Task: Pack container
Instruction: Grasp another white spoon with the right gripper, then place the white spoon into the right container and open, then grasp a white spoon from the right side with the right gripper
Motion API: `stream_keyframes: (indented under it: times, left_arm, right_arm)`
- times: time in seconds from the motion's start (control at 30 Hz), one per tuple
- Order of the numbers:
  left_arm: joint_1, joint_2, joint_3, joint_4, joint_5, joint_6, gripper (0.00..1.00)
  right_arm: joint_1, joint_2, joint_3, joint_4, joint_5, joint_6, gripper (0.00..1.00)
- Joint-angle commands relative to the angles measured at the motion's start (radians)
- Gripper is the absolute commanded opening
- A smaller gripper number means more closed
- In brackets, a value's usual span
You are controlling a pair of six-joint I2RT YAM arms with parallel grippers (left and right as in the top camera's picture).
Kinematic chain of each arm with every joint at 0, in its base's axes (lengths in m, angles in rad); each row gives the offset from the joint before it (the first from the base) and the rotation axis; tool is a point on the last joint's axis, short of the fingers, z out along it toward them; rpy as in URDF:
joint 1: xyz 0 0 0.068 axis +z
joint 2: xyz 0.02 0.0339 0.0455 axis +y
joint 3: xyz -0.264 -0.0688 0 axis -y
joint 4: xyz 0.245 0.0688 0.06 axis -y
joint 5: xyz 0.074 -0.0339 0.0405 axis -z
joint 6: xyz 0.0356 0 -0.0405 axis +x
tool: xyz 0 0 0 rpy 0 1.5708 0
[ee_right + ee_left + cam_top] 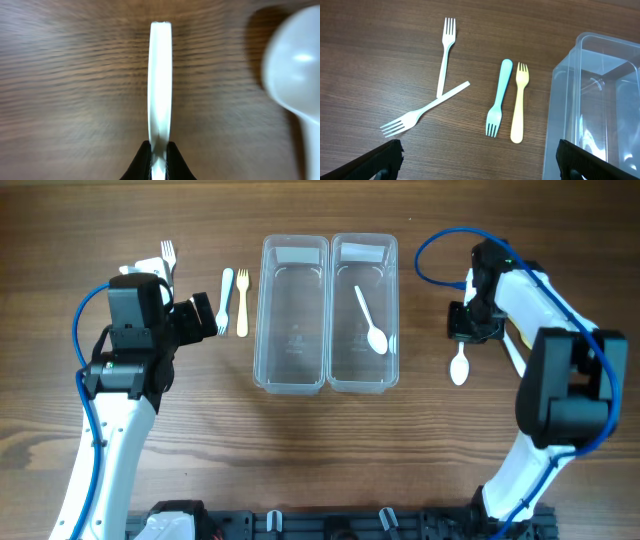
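Packing stands early: one white plastic spoon [370, 320] lies inside the right clear plastic container [395, 330], while the left clear plastic container [260, 330] looks empty. At nine o'clock of the pair, a teal plastic fork [499, 97], a yellow plastic fork [520, 102] and two crossed white plastic forks [442, 60] wait unpacked. The left gripper [487, 162] hangs over them, fingers spread. At three o'clock, the right gripper [159, 160] is clenched on a white plastic handle [160, 75], beside another white spoon bowl [295, 70].
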Motion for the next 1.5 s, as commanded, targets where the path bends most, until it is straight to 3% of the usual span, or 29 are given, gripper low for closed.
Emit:
stream_keyframes:
  times: [0.0,0.17,0.3,0.57,0.77,1.03,1.27,1.47]
  left_arm:
    - [0.006,0.004,0.019,0.000,-0.013,0.016,1.00]
    - [0.006,0.004,0.019,0.000,-0.013,0.016,1.00]
    - [0.006,0.004,0.019,0.000,-0.013,0.016,1.00]
    - [0.006,0.004,0.019,0.000,-0.013,0.016,1.00]
    - [0.006,0.004,0.019,0.000,-0.013,0.016,1.00]
    - [0.006,0.004,0.019,0.000,-0.013,0.016,1.00]
    - [0.006,0.004,0.019,0.000,-0.013,0.016,1.00]
    - [0.006,0.004,0.019,0.000,-0.013,0.016,1.00]
  right_arm:
    - [0.042,-0.217,0.076,-0.005,-0.052,0.003,0.04]
    - [0.141,-0.389,0.137,0.054,-0.168,0.007,0.04]
    - [0.225,-0.410,0.134,0.093,-0.179,0.072,0.04]
    - [0.380,-0.218,0.108,0.114,-0.190,0.135,0.04]
    - [0.432,-0.109,0.109,0.126,-0.185,0.076,0.04]
    - [0.371,-0.224,0.182,0.067,-0.042,0.026,0.65]
    - [0.153,-0.316,0.181,0.061,0.030,-0.170,0.77]
    - [-0.049,-0.272,0.153,0.037,0.001,-0.186,0.83]
